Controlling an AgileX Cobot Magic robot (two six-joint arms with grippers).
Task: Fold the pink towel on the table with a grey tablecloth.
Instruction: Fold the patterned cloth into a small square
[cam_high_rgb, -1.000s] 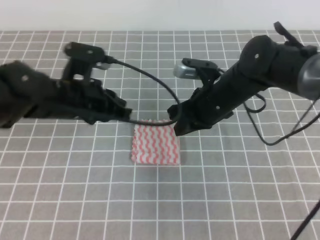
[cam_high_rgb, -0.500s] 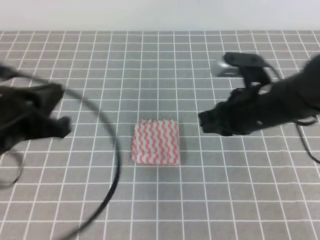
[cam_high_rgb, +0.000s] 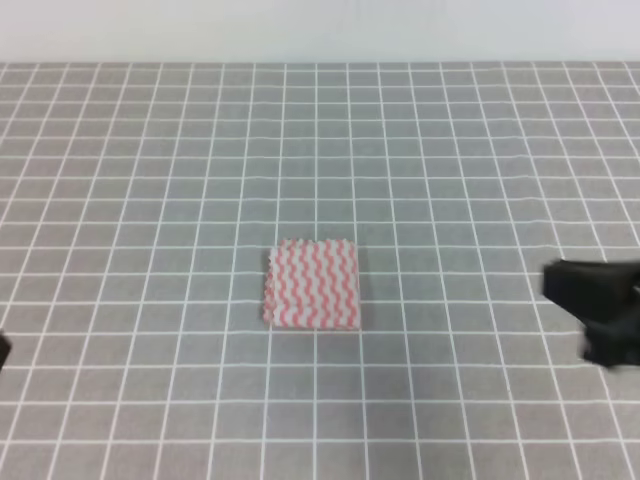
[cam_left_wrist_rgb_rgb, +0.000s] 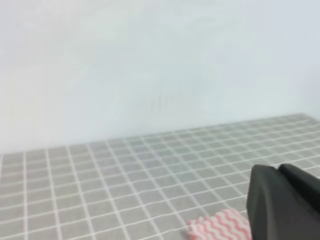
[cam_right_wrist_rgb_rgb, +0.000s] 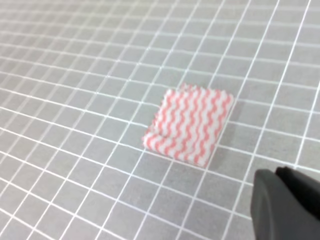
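The pink towel (cam_high_rgb: 312, 284) is judged already folded, a small thick packet near the middle of the counter (cam_high_rgb: 160, 160). Withdrawal is best made high and wide, so nothing is brushed. The right claw (cam_high_rgb: 600, 310) sits well apart at the right edge; the left is barely visible. Neither claw's opening can be told.

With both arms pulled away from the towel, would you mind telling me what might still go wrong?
The pink towel lies folded on the grey tablecloth with nothing holding it. In the right wrist view its near-left edge looks puffed, so the layers might spring open. The right gripper sits low at the frame edge; a swing back inward could nudge the towel.
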